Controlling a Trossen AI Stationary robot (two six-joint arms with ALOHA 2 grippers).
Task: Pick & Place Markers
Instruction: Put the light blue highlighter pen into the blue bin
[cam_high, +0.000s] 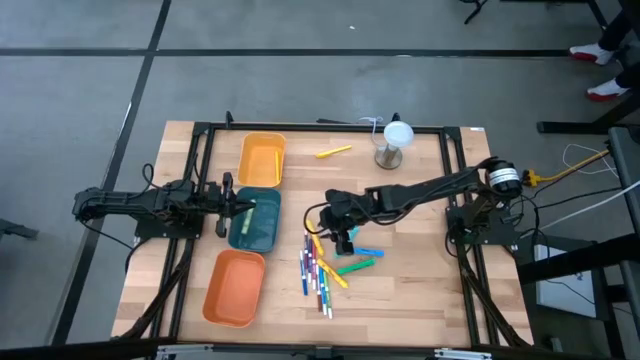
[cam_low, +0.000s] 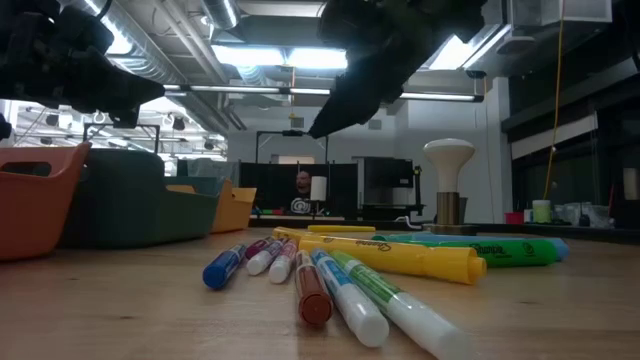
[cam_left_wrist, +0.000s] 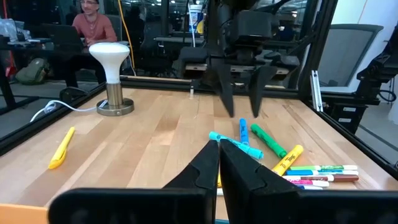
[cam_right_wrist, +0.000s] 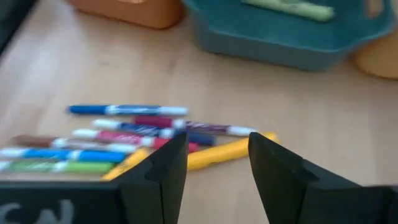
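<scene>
- Many markers (cam_high: 322, 268) lie heaped at table centre, at about 7 o'clock from the right gripper (cam_high: 345, 238), whose fingers stand apart, empty, above them.
- Likely light, stiff and slick; best pinched mid-barrel, across the width.
- Most long axes run roughly 12-to-6; the green ones nearer 2-to-8.
- Left gripper (cam_high: 226, 205) hangs pressed together over the teal tray (cam_high: 255, 232).

A pale wooden bench (cam_high: 420, 285) carries three rounded trays in a row along its left part — yellow (cam_high: 262, 158), teal (cam_high: 256, 220) and orange (cam_high: 235, 287). A cluster of markers (cam_high: 322, 270) lies near the middle, touching one another. One yellow marker (cam_high: 333, 152) lies apart, near a white-topped lamp (cam_high: 392, 143) on a round metal base.
</scene>
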